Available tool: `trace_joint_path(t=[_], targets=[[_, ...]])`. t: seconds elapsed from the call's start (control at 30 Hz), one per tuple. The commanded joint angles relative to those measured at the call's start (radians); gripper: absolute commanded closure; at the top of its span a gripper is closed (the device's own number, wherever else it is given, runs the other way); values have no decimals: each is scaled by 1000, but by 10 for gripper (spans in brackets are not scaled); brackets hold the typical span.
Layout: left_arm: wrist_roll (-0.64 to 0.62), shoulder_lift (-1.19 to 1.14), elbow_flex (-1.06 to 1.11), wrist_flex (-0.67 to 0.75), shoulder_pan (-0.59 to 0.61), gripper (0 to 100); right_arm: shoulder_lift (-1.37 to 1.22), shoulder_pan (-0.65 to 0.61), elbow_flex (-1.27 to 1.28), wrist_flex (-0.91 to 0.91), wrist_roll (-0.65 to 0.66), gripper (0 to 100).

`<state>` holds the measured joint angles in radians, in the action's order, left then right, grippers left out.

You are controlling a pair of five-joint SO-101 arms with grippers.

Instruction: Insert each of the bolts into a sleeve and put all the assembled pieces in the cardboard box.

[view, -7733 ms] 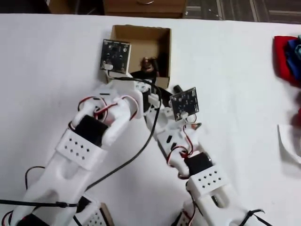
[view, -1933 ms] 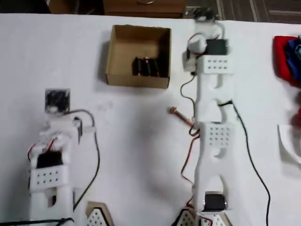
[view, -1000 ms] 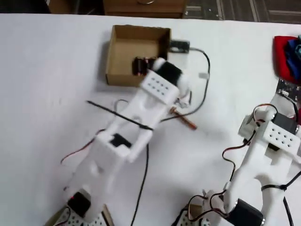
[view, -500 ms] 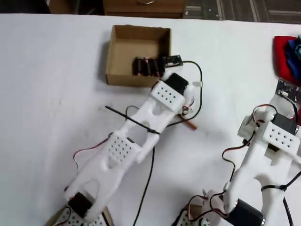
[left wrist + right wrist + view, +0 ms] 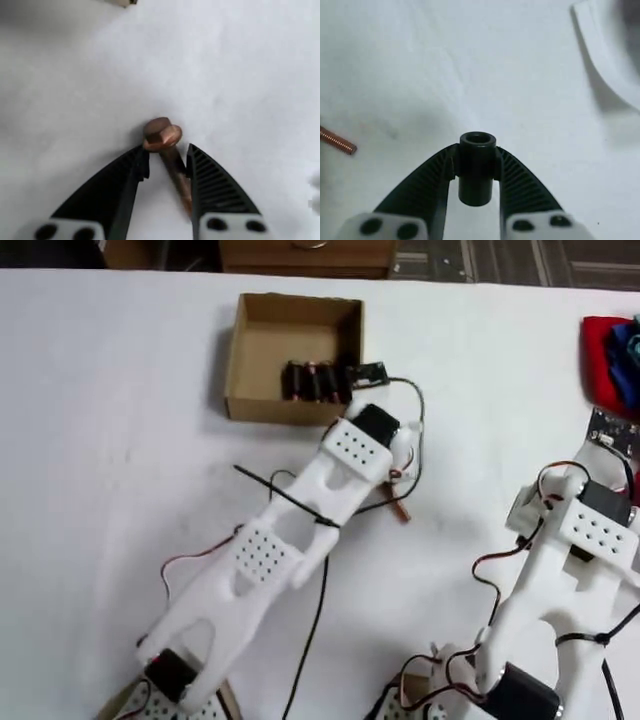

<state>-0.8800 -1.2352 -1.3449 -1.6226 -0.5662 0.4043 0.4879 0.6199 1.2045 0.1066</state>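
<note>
A black sleeve is clamped in the fingers of the right gripper, well right of the cardboard box. Just before the box, a copper bolt on the desk is straddled by the partly open fingers of the left gripper. Assembled pieces are seen inside the box.

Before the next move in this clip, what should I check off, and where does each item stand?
1. Bolt lies on the table inside the left end effector: ok.
2. Left end effector closed on bolt: not ok, jaws open around it.
3. Right end effector grips sleeve: ok.
4. Sleeve's open end unobstructed: ok.
5. Cardboard box has room beside assembled pieces: ok.
</note>
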Motion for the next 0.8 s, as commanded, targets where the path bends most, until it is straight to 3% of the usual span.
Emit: trace_joint_path(t=[0.0,0.17,0.27,0.5,0.63,0.77], targets=[[-5,14,-4,6,12,861,51,13,-6,-7,-9,975],[11,21,-12,-64,52,874,51,13,-6,-7,-9,975],[152,21,-12,-114,115,985,50,12,-6,-7,-9,975],[420,51,-13,-163,238,974,45,4,-6,-15,-9,975],[480,155,-12,-164,244,974,45,-4,-5,-35,-9,975],[488,311,-2,-164,219,974,54,-90,-3,-38,-9,975]])
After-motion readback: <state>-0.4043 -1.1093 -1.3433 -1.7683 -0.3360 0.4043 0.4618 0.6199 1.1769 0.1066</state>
